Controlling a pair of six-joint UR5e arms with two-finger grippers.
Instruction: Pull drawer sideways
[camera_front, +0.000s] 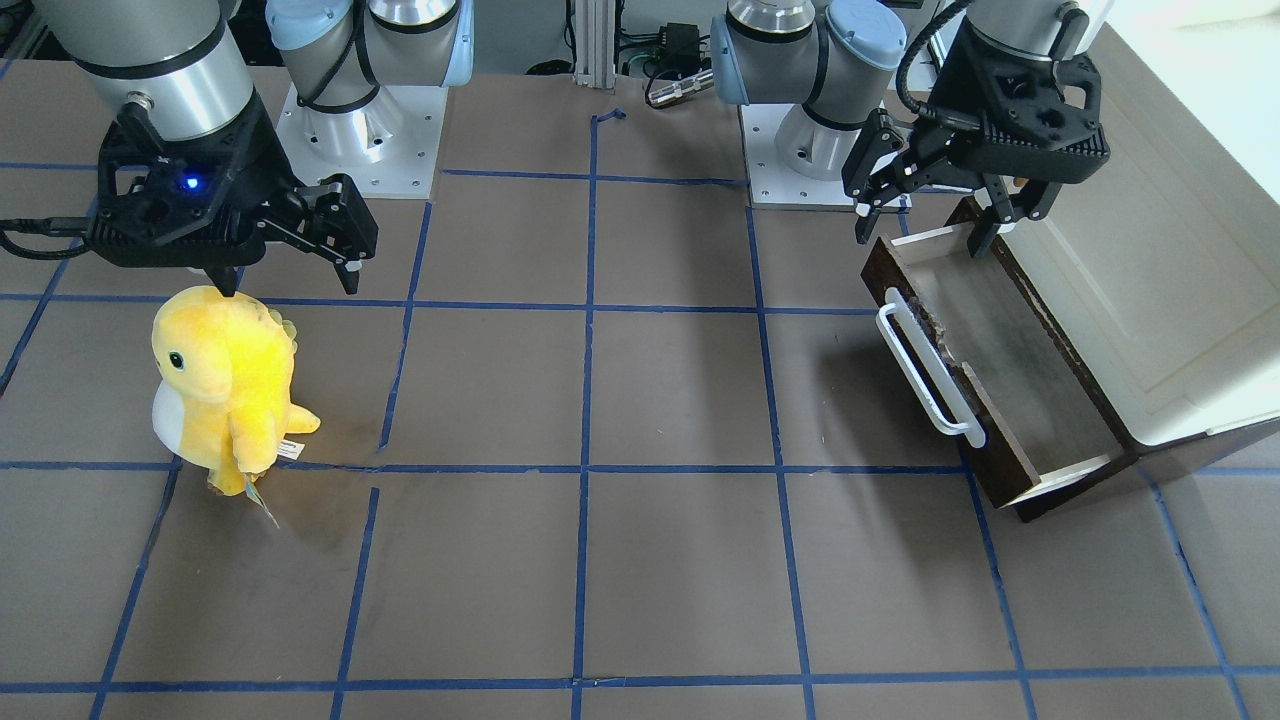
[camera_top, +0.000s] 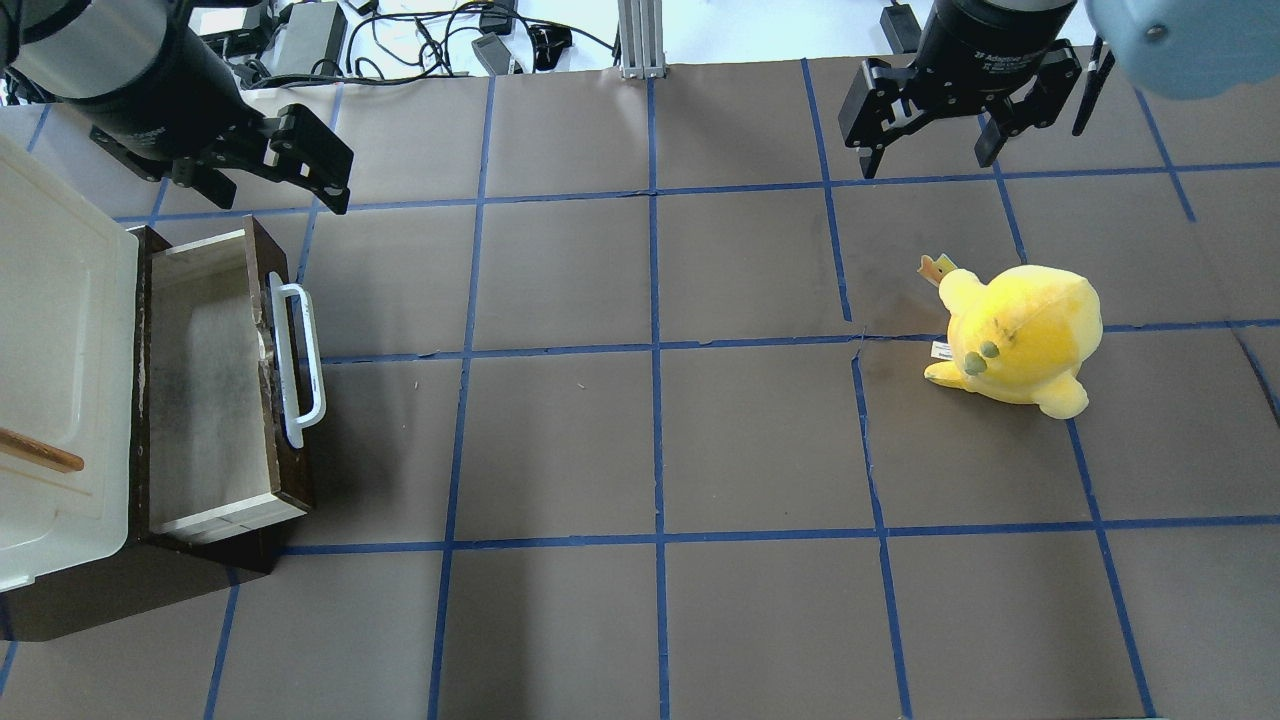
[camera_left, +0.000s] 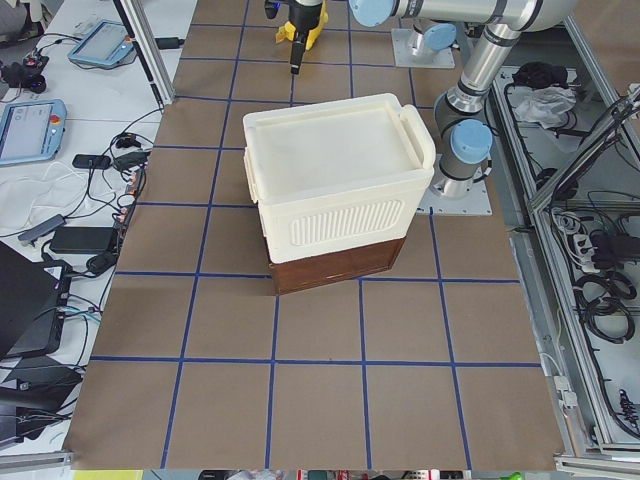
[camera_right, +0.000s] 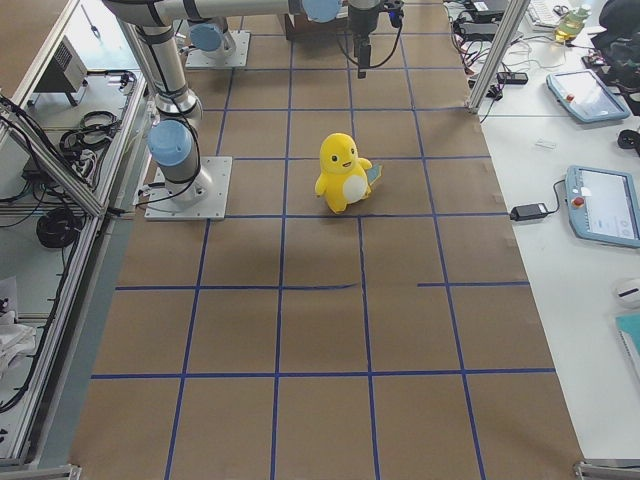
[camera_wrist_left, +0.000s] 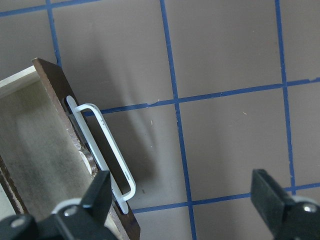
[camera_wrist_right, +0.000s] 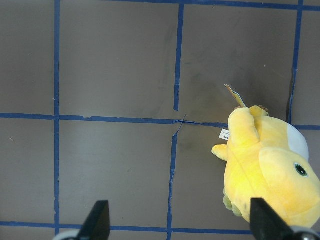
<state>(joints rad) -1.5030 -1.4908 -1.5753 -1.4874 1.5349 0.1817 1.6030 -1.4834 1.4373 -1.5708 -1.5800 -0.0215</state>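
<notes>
The drawer (camera_top: 205, 380) stands pulled out from under a cream cabinet at the table's left end. It has a dark brown front, a pale wooden inside and a long white bar handle (camera_top: 297, 362). It also shows in the front-facing view (camera_front: 1000, 390) and the left wrist view (camera_wrist_left: 30, 150), handle (camera_wrist_left: 106, 150) included. My left gripper (camera_top: 270, 195) is open and empty, raised above the drawer's far end and apart from it (camera_front: 925, 228). My right gripper (camera_top: 927, 165) is open and empty, far off on the right side.
The cream cabinet (camera_top: 50, 370) sits over the drawer's brown base. A yellow plush toy (camera_top: 1015, 335) stands on the right half of the table, below my right gripper (camera_wrist_right: 267, 175). Blue tape lines grid the brown tabletop.
</notes>
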